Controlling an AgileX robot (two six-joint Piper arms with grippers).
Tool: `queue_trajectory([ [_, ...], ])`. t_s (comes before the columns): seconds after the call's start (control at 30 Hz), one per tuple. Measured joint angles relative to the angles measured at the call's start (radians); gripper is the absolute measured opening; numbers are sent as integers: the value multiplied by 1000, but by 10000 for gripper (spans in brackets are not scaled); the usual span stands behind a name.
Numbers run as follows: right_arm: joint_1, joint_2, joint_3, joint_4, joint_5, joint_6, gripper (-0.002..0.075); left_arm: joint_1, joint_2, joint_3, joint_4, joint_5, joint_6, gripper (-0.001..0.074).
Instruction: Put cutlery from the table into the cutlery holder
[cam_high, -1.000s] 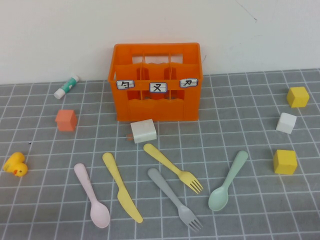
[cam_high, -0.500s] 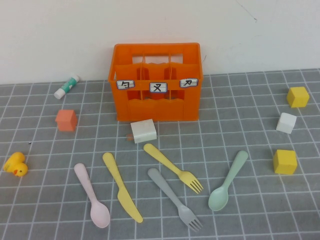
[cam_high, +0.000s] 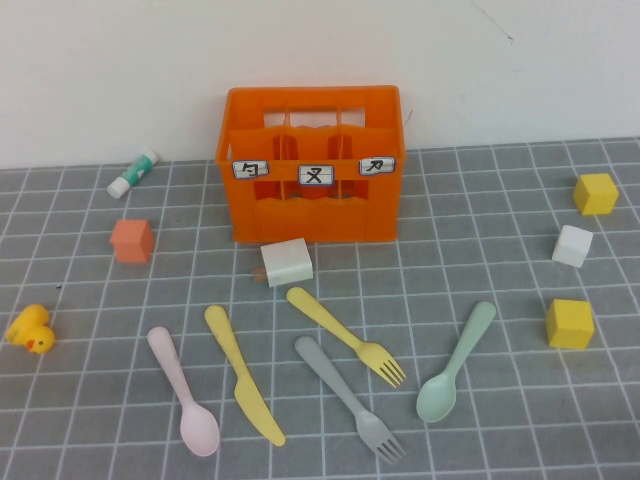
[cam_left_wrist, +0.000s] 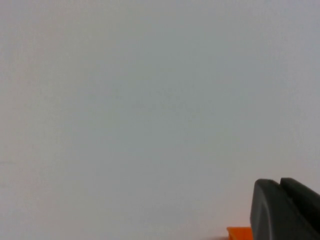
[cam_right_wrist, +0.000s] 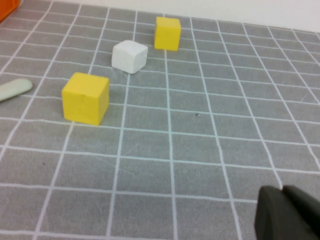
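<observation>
nothing has moved since the earlier frames: every piece lies where it lay a second ago, and neither arm has entered the high view.

i see the left gripper (cam_left_wrist: 285, 210) only as a dark corner in its own wrist view, facing a blank pale wall with a sliver of orange beside it; i cannot tell how far it is open, and nothing shows in it. the right gripper (cam_right_wrist: 287, 215) is likewise a dark corner low in its wrist view, above bare table (cam_right_wrist: 200, 145); i cannot tell its opening either, and it holds nothing i can see.

in the high view the cutlery holder (cam_high: 312, 165) stands at 12 o'clock against the wall, its compartments showing no cutlery. all five pieces lie flat in front of it, around 6 o'clock: pink spoon (cam_high: 183, 391) at 7, yellow knife (cam_high: 244, 374) just beside it, grey fork (cam_high: 349, 397), yellow fork (cam_high: 346, 335), mint-green spoon (cam_high: 456, 361) at 5. a white block (cam_high: 287, 261) sits just in front of the holder. two yellow cubes (cam_high: 570, 323) and a white cube (cam_high: 572, 246) sit at 3 o'clock; an orange-pink cube (cam_high: 132, 240), a rubber duck (cam_high: 30, 328) and a glue stick (cam_high: 133, 173) lie at 9 to 10.
</observation>
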Motion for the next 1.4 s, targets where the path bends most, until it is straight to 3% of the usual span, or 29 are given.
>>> queue_trajectory([
  [0.23,0,0,0,-4,0,0,-3,0,90,-330,-6,501,-4,-1],
  [0.5,0,0,0,-8,0,0,-3,0,266,-377,-162,629,-2,-1],
  [0.83,0,0,0,-10,0,0,-3,0,685,-543,-362,1063,102,-1],
  [1.07,0,0,0,-12,0,0,-3,0,989,-579,-525,1065,289,-1],
  [1.27,0,0,0,-12,0,0,-3,0,1204,-609,-469,1054,238,-1],
  [1.4,0,0,0,-12,0,0,-3,-65,1294,-661,-392,1058,183,-1],
])
